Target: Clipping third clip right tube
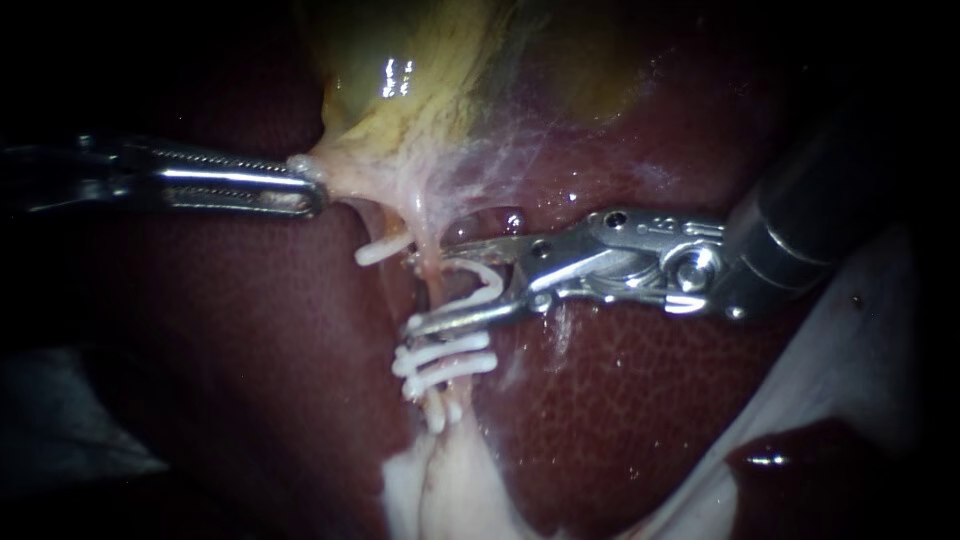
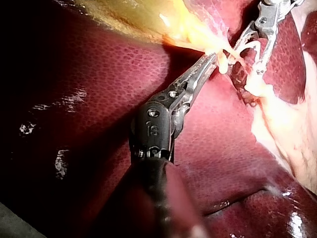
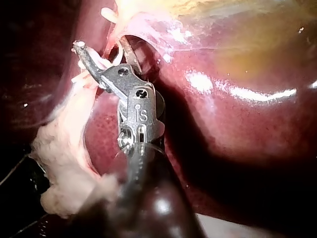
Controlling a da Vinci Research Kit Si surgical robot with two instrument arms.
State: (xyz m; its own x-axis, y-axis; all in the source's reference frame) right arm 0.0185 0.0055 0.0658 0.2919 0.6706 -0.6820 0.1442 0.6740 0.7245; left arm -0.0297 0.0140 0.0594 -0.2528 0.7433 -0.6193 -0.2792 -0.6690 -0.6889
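My left instrument (image 1: 305,180) comes in from the left, its jaws shut on the pale lower edge of the yellow gallbladder (image 1: 400,90), holding it taut. My right instrument (image 1: 420,290) comes in from the right. Its jaws stand apart astride the thin pinkish right tube (image 1: 432,272) and hold a white clip (image 1: 488,285) between them. Two white clips (image 1: 445,362) sit on the same tube just below those jaws. Another white clip (image 1: 383,250) lies on a strand to the left. In the left wrist view my left instrument (image 2: 210,62) grips yellow tissue, with my right instrument (image 2: 250,47) beyond it.
Dark red liver (image 1: 250,330) lies on both sides of the tube. Pale fatty tissue (image 1: 440,480) hangs below the clips. Thin white webbing (image 1: 500,140) spreads from the gallbladder over the liver. A white sheet (image 1: 850,350) lies under the right shaft.
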